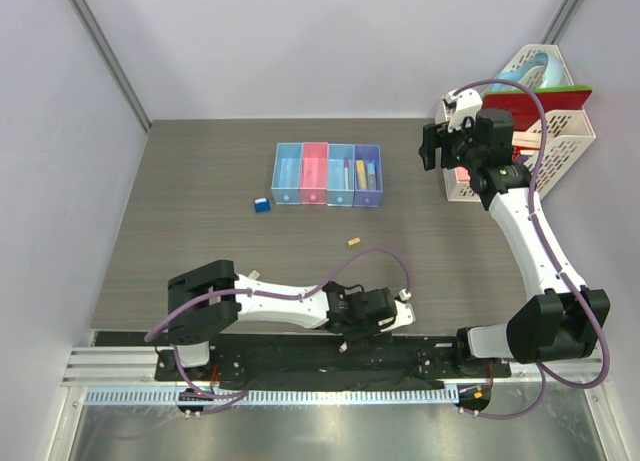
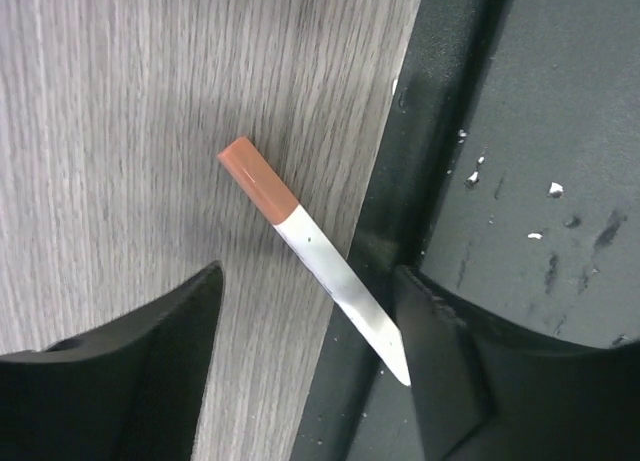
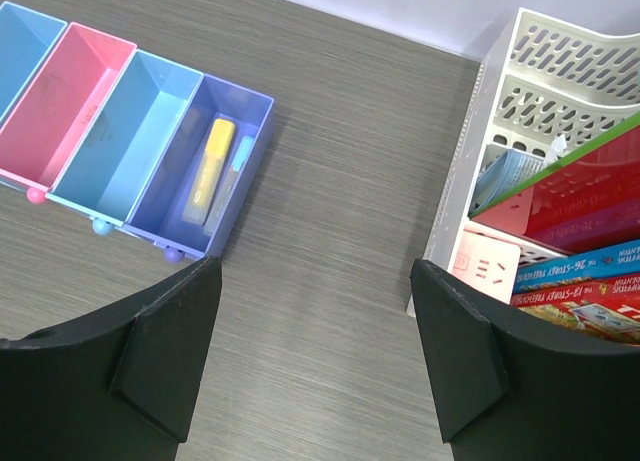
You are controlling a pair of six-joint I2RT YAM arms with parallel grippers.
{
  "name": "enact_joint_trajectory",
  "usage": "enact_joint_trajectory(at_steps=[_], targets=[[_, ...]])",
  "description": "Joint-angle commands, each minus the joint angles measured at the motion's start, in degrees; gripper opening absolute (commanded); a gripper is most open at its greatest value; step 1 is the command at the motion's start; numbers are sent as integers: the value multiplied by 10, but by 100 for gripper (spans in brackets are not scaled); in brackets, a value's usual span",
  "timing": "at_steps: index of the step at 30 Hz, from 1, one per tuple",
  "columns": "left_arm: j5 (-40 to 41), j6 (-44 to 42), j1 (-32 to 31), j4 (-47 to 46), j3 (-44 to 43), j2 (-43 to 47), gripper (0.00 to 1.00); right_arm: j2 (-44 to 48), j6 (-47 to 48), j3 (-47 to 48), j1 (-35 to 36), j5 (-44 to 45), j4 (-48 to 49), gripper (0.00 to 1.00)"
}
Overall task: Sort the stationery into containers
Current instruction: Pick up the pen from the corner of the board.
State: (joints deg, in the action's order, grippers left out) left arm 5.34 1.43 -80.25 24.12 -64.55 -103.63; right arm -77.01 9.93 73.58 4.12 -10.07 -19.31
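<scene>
Grey wood-grain table (image 1: 200, 231) with pale walls round it, that's my whole world on this rig lol. Both arms are in shot from the top camera: the right one reaches up to the far right corner, and the left one lies low along the near edge.

Biggest clutter is the white lattice plastic baskets (image 1: 560, 131) at far right, stuffed with a red folder (image 3: 590, 186) and some books (image 3: 585, 281).

Mid-table is the row of four joined translucent bins (image 1: 327, 173): light blue, pink, light blue, purple. The right gripper (image 3: 316, 269) hangs between that row and the baskets, fingers wide apart and nothing in them.

The left gripper (image 2: 308, 281) has its fingers apart too. A thin white pen with a reddish-brown cap (image 2: 320, 261) lies slantwise between them. Its cap end is on the wood and its white end is over the black mat (image 2: 520, 131) at the table edge. Left finger is clear of it; right finger is just beside the white end, can't tell if it's touching.

Inside the purple bin: a yellow highlighter (image 3: 212, 166) and a light-blue marker (image 3: 238, 166), side by side.

Loose on the table: a tiny blue cube (image 1: 262, 205) just beside the row's left end, and a small tan eraser (image 1: 353, 242) nearer me.
</scene>
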Motion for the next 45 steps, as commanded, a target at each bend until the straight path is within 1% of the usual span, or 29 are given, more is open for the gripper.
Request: enact_joint_trajectory(at_steps=[1, 2, 4, 5, 7, 8, 10, 11, 13, 16, 18, 19, 23, 26, 29, 30, 38, 39, 42, 44, 45], targets=[[2, -1, -3, -6, -15, -13, 65, 25, -7, -4, -5, -8, 26, 82], [4, -1, -3, -4, -15, -14, 63, 27, -7, -5, -5, -7, 27, 82], [5, -2, -3, -4, -15, -16, 62, 29, -8, -7, -5, -10, 28, 82], [5, -3, -3, -4, -15, -18, 58, 30, -10, -7, -6, -10, 28, 82], [7, -3, -3, -3, -15, -21, 55, 33, -11, -9, -7, -14, 28, 82], [6, -5, -2, -2, -15, -22, 47, 33, -11, -10, -8, -14, 29, 82], [6, -6, -3, -1, -15, -23, 38, 33, -11, -11, -8, -14, 30, 82], [7, -6, -3, 0, -17, -23, 31, 33, -11, -11, -7, -14, 30, 82], [6, -7, -3, 4, -17, -24, 28, 33, -11, -11, -8, -13, 30, 82], [4, -10, -3, 8, -18, -28, 17, 34, -11, -12, -9, -14, 31, 82], [5, -12, -2, 9, -19, -31, 3, 35, -11, -14, -9, -14, 31, 82], [6, -12, -2, 10, -20, -33, 1, 37, -11, -15, -9, -14, 32, 82], [11, -12, 3, 9, -17, -35, 0, 40, -10, -19, -10, -13, 32, 82], [10, -12, 21, 8, -16, -27, 0, 44, -10, -22, -11, -13, 32, 82], [3, -10, 57, -2, -11, -10, 0, 47, -10, -24, -13, -14, 32, 82], [3, -9, 78, -4, -10, -6, 0, 48, -10, -25, -15, -12, 31, 82], [19, -12, 177, -8, -27, 26, 0, 50, -12, -26, -21, -3, 33, 82], [20, -26, 195, -15, -28, 37, 0, 52, -13, -26, -23, -1, 33, 82], [21, -41, 224, -22, -44, 53, 0, 54, -14, -30, -28, 9, 36, 82], [20, -46, 241, -20, -73, 63, 0, 50, -18, -32, -29, 28, 37, 82], [14, -47, 259, -19, -86, 67, 0, 49, -20, -34, -30, 47, 37, 82]])
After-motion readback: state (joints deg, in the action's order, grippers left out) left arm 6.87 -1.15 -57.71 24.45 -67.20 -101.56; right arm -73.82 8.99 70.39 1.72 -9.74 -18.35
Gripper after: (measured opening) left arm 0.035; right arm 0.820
